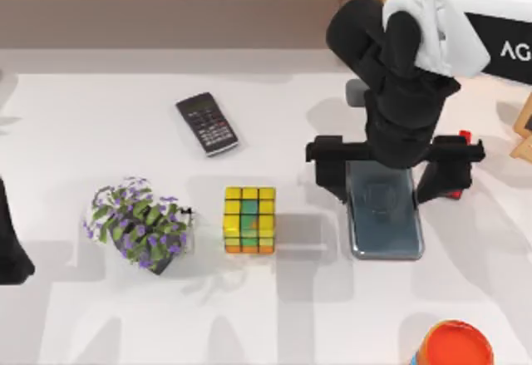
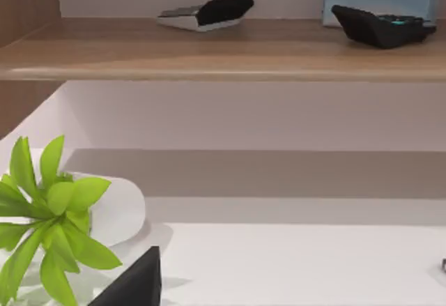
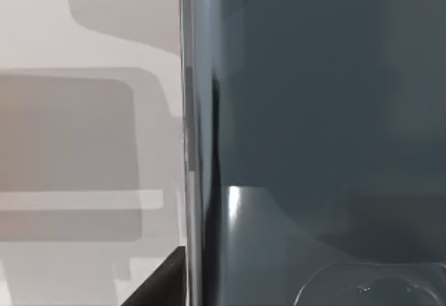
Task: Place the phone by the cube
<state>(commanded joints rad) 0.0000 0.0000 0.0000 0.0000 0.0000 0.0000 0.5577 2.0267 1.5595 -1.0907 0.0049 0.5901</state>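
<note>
Fingers of the right gripper [image 1: 390, 174] stand closed on the phone, one on each long side, with no visible gap at either side; it is clamped. The phone lies flat on the table [image 1: 100, 115], its far end directly under the wrist and its near end projecting out from between the fingers. In the right wrist view its glossy face [image 3: 320, 111] and grey rim sit very close below the camera. Judgement: this is a pinch across the narrow width, the surest hold on a flat slab.

Beyond the left-hand finger, well apart from the phone, sits the cube [image 1: 249, 219], with bare table between them, so the placement is not yet done. Farther the same way stands a potted plant [image 1: 137, 224], just beside the cube. A black calculator [image 1: 207, 123] lies farther off, behind the cube. An orange lid [image 1: 453, 344] sits at the front edge.

The left arm [image 1: 12, 240] is parked at the far left edge.

Legible writing: "AG" on the right arm housing [image 1: 507, 49], cut by the frame. None on the phone.
</note>
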